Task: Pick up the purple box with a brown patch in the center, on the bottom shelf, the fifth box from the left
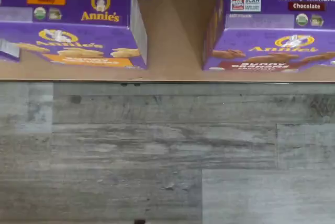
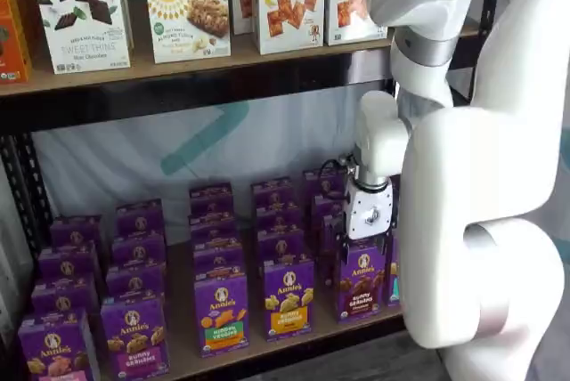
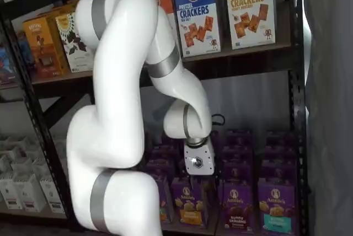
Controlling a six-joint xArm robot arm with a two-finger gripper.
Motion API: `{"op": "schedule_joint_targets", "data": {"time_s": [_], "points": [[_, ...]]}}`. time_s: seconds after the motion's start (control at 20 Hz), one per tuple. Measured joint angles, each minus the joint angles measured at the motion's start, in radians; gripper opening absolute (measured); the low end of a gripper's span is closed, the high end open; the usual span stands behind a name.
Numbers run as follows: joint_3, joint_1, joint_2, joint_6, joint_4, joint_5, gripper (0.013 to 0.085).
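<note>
Wrist view is showing the purple box (image 1: 269, 25) standing at the bottom shelf's (image 1: 172, 35) front edge — the gripper (image 2: 364, 252) is hovering in front of it, off to the side, jaw open; it should centre over the box before descending.

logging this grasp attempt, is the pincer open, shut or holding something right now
Pincer: open. Only its white body shows off to the side of the purple box; the fingers are not clearly visible, and nothing appears lifted.

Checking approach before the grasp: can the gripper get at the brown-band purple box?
Probably yes. The gripper hangs in front of the front row, off to the side of the purple box, nothing between them. Bare bottom shelf separates it from the orange-band box. Fingers are open.
</note>
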Motion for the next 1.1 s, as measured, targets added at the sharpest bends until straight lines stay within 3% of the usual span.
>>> {"op": "schedule_joint_targets", "data": {"time_s": [0.1,0.25,0.65,1.1], "points": [[-0.035,0.003,0.044,-0.046,0.051,-0.002,0.085],[-0.096,0.0,0.109,-0.074,0.077,0.003,0.085],[-0.263,-0.04,0.261,-0.055,0.016,0.01,0.085],[-0.418,-0.069,0.39,-0.103,0.036,0.032,0.085]]}}
